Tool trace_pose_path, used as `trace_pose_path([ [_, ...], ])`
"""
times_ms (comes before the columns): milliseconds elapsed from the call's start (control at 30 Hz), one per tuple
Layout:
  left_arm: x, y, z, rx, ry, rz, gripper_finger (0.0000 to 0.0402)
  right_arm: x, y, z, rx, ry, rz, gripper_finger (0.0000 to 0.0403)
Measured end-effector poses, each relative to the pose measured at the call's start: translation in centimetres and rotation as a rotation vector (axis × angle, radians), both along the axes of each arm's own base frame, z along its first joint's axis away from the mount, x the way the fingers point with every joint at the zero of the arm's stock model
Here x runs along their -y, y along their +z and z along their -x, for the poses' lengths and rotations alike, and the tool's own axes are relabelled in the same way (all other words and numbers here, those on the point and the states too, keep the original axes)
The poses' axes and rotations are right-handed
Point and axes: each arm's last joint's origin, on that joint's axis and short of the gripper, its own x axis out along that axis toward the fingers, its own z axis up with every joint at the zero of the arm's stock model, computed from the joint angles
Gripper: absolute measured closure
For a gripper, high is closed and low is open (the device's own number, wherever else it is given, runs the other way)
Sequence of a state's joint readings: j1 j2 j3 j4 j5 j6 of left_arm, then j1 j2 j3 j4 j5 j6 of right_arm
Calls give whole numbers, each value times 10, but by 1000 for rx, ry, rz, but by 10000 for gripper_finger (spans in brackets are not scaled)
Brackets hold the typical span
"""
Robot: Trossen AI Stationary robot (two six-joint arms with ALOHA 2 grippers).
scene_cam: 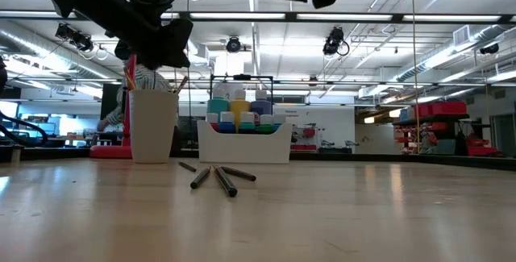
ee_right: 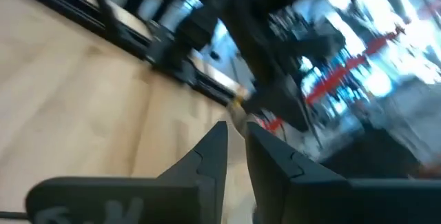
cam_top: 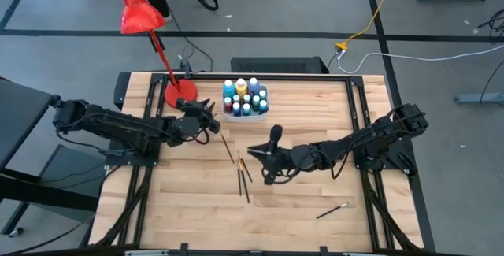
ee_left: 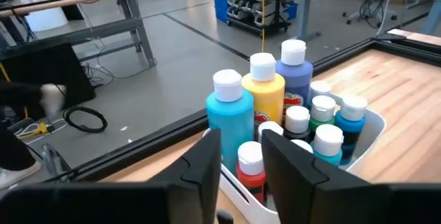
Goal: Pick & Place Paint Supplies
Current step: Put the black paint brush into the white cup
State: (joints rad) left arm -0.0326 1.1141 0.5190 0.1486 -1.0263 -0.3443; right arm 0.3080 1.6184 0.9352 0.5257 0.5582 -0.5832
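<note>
Left gripper [ee_left: 241, 158] is positioned just beside the white tray [cam_top: 261, 113] of paint bottles [ee_left: 263, 93], fingers parted, nothing held. Right gripper [ee_right: 236, 156]: nothing held.

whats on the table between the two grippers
In the high view, thin dark-and-wooden paintbrushes lie on bare wood between the left gripper and right gripper.

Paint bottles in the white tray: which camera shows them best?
Left wrist view: the paint bottles fill the frame, caps and colours distinct, just past the left gripper. High view shows them small from above; low view only their tops over the tray wall; right wrist view, nothing.
</note>
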Motion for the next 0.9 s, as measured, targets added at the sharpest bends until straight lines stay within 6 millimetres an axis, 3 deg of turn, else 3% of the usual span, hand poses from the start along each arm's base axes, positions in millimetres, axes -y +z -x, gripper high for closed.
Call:
trace_pose_path([
  [233,2,-1,-2,-2,-84,39,258,1,0,0,10,-30,-22,344],
  [900,13,-5,-10,-8,-532,254,256,1,-1,0,10,-35,-50,344],
])
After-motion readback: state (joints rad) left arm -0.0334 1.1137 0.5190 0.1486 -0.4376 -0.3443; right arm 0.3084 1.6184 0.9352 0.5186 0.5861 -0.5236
